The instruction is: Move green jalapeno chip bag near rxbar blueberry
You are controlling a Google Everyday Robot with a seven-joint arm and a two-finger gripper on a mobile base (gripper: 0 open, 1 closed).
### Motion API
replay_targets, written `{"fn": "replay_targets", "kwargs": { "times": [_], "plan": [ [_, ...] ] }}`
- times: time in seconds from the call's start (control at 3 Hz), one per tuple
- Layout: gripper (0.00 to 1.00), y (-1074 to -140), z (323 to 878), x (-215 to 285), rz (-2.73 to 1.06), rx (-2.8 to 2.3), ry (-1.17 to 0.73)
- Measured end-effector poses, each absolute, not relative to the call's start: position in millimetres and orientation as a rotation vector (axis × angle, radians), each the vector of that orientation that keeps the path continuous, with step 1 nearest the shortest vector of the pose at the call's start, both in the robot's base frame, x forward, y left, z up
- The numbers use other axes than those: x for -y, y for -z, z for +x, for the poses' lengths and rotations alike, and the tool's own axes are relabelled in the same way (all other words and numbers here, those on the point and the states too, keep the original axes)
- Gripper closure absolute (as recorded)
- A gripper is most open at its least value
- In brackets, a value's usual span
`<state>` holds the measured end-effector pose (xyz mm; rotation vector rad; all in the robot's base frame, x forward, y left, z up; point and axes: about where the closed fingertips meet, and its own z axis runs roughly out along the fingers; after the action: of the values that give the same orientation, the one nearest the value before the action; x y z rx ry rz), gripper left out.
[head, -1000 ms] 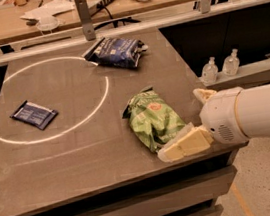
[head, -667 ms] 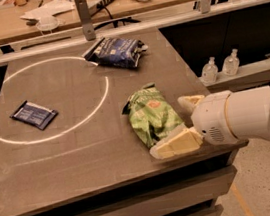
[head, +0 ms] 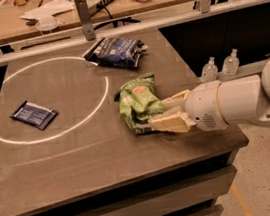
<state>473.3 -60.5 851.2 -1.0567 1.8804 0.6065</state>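
Observation:
The green jalapeno chip bag lies crumpled on the right part of the dark table. My gripper comes in from the right and is closing on the bag's lower right edge, one cream finger above it and one below. The rxbar blueberry, a small flat dark blue wrapper, lies far to the left, inside the white circle marked on the table and near its left edge.
A bulky dark blue chip bag lies at the back of the table. Two small clear bottles stand on a ledge right of the table. A rail with posts and a cluttered desk run behind.
My gripper has moved left and further onto the table, and its fingers are closing on the green bag. The bag has shifted left and toward the back.

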Motion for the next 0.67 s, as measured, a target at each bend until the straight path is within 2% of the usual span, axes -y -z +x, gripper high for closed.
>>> {"fn": "replay_targets", "kwargs": {
  "times": [0.33,0.67],
  "plan": [
    [0.95,-862.0,502.5,48.4,-1.144,-1.801,-0.636],
    [1.0,-883.1,551.2,10.4,-1.284,-1.661,-0.682]
  ]
}}
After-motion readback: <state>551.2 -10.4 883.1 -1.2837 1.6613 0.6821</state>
